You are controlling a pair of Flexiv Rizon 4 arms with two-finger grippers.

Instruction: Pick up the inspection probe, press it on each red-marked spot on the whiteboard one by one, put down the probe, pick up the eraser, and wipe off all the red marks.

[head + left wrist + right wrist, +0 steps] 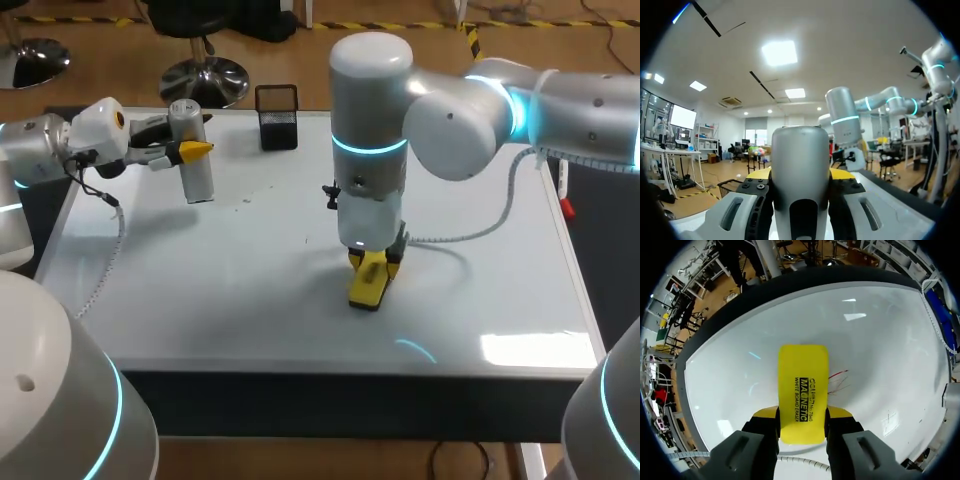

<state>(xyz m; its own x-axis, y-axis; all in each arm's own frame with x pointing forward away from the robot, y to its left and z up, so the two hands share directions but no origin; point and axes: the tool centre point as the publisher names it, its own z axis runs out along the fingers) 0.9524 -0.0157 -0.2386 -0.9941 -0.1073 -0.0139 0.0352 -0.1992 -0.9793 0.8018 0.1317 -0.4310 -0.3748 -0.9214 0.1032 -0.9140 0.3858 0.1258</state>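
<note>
Clamped by the right gripper (802,413), a flat yellow eraser (803,385) is set on the glossy whiteboard (880,350) just beside thin red marks (838,381). These may be left behind if the stroke is skewed. A grey cylindrical probe (196,170) is held by the left gripper (800,173) at the board's far left.

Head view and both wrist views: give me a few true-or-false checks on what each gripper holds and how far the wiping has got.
1. The right gripper is shut on the eraser. True.
2. The probe lies flat on the whiteboard. False: it stands upright, clamped in the left gripper.
3. Thin red lines show on the whiteboard beside the eraser. True.
4. The eraser sits in the black cup. False: the cup stands at the far edge, and the eraser is near the whiteboard's middle.
</note>
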